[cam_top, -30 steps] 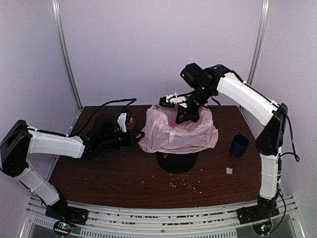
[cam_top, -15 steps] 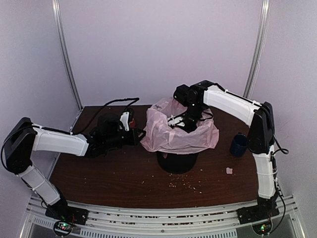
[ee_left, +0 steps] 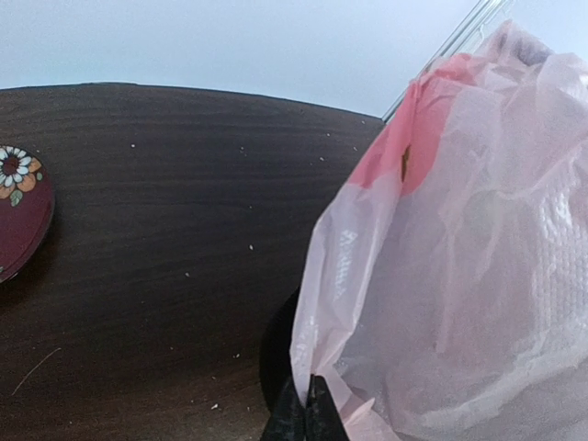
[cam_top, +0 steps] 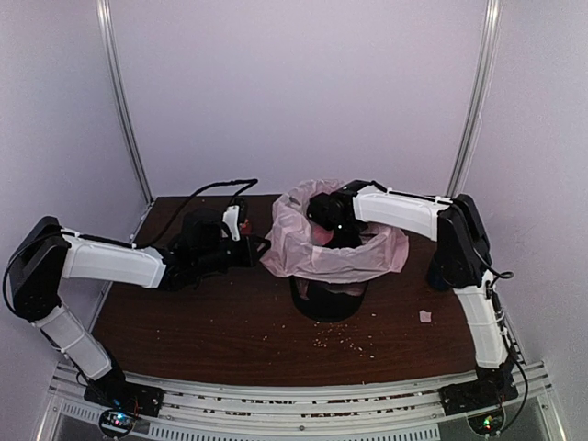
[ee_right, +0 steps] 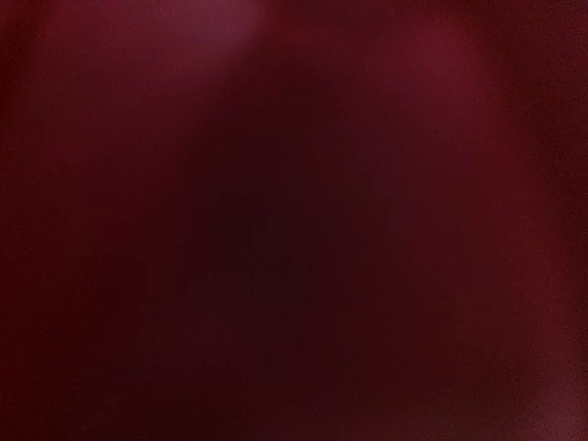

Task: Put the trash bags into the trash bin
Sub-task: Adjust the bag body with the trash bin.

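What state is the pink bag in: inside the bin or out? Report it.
Partly in: the pink bag sinks into the bin at its middle, where the right arm reaches; its edges drape outside the rim.

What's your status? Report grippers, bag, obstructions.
Left gripper shut on trash bag edge. Right gripper shut, hidden inside bag. Bag draped over trash bin. Nothing blocking.

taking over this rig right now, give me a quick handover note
Left end effector: shut, apparently pinching the trash bag's left edge.
Right end effector: shut, hidden deep inside the bag's mouth; its camera shows only dark red.
Bag: draped over the trash bin's rim, mouth upward, skirt hanging outside.
Done: bag is seated on the bin.
To do: probably press it fully down, release, withdraw both arms.
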Available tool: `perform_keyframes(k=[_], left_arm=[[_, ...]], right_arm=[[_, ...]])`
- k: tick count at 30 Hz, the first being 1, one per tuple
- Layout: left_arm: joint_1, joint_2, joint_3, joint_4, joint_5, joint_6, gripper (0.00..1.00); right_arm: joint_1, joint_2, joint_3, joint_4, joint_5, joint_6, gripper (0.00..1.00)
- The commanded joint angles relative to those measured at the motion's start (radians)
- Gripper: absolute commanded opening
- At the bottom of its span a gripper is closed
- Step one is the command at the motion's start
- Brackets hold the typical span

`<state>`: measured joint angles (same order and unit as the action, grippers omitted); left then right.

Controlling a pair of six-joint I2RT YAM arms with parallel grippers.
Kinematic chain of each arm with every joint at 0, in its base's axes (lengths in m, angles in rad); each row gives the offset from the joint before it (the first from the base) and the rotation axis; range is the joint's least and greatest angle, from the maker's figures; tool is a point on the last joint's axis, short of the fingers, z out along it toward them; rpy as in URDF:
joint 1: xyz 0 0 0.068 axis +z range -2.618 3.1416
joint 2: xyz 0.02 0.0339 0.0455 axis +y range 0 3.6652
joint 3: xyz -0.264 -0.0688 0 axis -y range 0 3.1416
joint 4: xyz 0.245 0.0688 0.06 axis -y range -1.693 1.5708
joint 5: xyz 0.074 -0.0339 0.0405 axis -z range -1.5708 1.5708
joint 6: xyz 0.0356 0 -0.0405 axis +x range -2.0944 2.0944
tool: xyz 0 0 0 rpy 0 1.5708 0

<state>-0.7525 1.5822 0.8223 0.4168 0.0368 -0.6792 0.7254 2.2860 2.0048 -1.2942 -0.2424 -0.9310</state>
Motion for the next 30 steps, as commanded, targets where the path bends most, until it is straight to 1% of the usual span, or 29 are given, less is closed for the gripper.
perform_keyframes(k=[1,9,13,16,21,26,30], left_arm=[[0.008,-0.044,-0.014,0.027,-0.067,0.0,0.0],[0.01,-0.113,-0.074,0.041,-0.135,-0.021,0.0],[0.009,-0.126,-0.072,0.034,-0.131,-0.011,0.0],[0.009,-0.124,-0.074,0.041,-0.114,-0.004,0.0],[0.009,-0.127,-0.083,0.03,-0.116,0.0,0.0],[0.009,-0.145,-0.087,0.016,-0.129,0.014,0.0],[0.009,-0.152,-0.082,-0.002,-0.149,0.032,0.0]], right_arm=[[0.006,0.037,-0.027,0.025,0.075,0.024,0.0],[0.01,0.044,-0.112,0.097,0.145,0.061,0.0],[0.011,0.048,-0.122,0.105,0.149,0.072,0.0],[0.012,0.031,-0.114,0.105,0.137,0.078,0.0],[0.011,-0.04,-0.113,0.114,0.098,0.071,0.0],[0.009,-0.117,-0.094,0.11,0.035,0.072,0.04],[0.007,-0.171,-0.086,0.114,-0.006,0.07,0.04]])
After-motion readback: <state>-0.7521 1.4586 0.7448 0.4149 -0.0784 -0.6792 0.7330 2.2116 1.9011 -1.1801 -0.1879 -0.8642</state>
